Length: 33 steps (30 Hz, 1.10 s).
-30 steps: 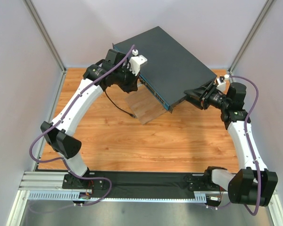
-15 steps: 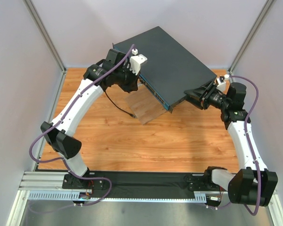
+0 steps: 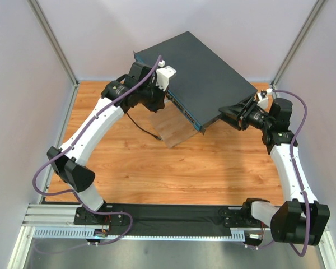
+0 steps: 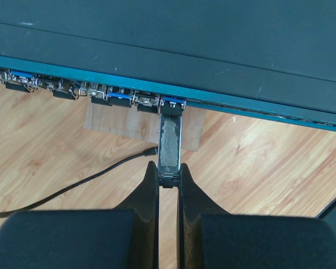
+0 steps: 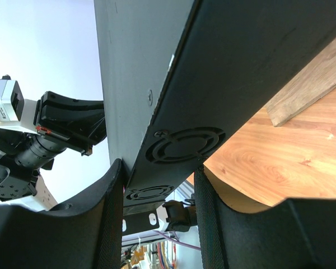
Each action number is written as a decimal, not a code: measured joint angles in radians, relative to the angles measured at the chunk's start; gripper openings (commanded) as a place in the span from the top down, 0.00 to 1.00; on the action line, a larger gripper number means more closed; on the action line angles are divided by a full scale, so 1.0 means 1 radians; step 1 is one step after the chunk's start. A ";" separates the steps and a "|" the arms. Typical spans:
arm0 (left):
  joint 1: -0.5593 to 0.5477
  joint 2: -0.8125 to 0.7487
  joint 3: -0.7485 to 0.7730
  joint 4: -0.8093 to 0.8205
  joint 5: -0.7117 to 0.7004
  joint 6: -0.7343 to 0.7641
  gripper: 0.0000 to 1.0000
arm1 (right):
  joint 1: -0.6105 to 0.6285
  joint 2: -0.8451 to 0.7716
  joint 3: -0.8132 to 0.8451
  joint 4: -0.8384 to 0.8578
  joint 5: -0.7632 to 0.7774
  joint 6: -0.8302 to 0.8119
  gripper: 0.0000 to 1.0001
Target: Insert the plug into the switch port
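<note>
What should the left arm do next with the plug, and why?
Probably push straight ahead a little. The left gripper is shut on the plug, whose tip sits at the mouth of a port in the switch's teal front edge, lined up, with most of its body outside. The right gripper clamps the switch's side, so it should take the push.
</note>
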 measured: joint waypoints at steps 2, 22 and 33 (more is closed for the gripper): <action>-0.001 0.000 0.000 0.001 0.000 -0.003 1.00 | 0.000 0.000 0.000 0.000 0.000 0.000 1.00; -0.018 -0.034 -0.076 0.068 -0.002 0.067 1.00 | 0.000 0.001 0.000 0.000 0.000 -0.004 1.00; -0.038 -0.042 -0.099 0.130 -0.032 0.114 1.00 | -0.002 0.004 0.000 0.001 -0.006 -0.008 1.00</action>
